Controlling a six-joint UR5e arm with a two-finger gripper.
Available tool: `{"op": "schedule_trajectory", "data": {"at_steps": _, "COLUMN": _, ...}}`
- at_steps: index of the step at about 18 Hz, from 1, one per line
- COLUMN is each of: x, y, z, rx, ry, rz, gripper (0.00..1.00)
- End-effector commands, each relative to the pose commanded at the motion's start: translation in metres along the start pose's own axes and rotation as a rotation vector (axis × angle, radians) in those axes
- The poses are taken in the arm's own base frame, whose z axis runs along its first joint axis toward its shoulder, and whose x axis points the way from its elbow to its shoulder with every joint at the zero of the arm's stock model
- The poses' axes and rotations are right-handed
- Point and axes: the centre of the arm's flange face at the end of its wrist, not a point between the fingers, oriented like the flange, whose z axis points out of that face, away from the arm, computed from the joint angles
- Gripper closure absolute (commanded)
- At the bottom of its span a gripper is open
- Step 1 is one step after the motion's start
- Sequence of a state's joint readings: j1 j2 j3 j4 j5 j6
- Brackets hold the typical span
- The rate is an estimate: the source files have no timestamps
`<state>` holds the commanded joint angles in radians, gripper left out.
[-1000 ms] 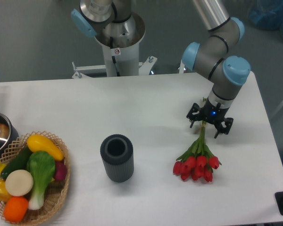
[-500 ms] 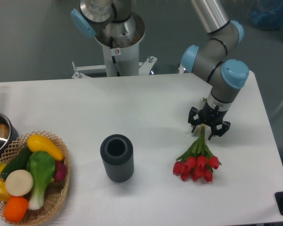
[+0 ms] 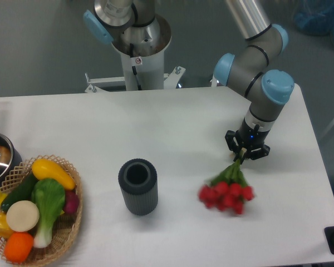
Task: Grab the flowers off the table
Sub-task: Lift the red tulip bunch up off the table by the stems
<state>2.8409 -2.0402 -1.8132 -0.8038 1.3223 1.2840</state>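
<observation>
White table (image 3: 156,128), arm bent downward, fingers (image 3: 235,154) clamping flowers (image 3: 227,189) stems

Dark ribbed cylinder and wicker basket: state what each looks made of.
Dark ribbed cylinder: probably matte plastic or rubber; dull grey, evenly ridged wall, no shine. Wicker basket: woven natural fibre, tan, open lattice weave visible at the rim.
</observation>
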Motion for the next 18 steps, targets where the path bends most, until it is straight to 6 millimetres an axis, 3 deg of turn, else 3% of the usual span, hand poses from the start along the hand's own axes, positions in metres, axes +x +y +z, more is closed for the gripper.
{"op": "schedule_trajectory", "data": {"at_steps": 3, "x": -0.004, "y": -0.002, "z": -0.007, "rx": 0.006, "ry": -0.016, "rz": 0.003, "gripper": 0.94}}
{"op": "schedule_trajectory", "data": {"at_steps": 7, "x": -0.006, "y": -0.020, "z": -0.049, "rx": 0.060, "ry": -0.078, "rz": 0.027, "gripper": 0.94}}
{"op": "schedule_trajectory", "data": {"at_steps": 18, "x": -0.002, "y": -0.088, "z": -0.155, "rx": 0.522, "ry": -0.089, "rz": 0.046, "gripper": 0.93}}
